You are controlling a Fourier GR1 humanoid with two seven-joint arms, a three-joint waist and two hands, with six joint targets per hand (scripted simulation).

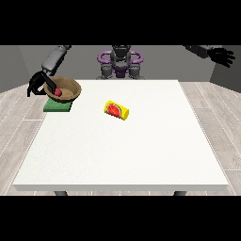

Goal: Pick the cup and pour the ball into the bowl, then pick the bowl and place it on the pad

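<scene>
The bowl (pixel 65 89), probably light and rigid wood, sits on the green pad (pixel 57 107) with the red ball (pixel 58 92) inside; its rim is the place to hold. The hand at the view's left (pixel 38 84) seems curled on that rim. The yellow cup (pixel 116 110) lies toppled mid-tabletop (pixel 122 150), well apart. The hand at the view's right (pixel 222 55) hangs spread.
</scene>
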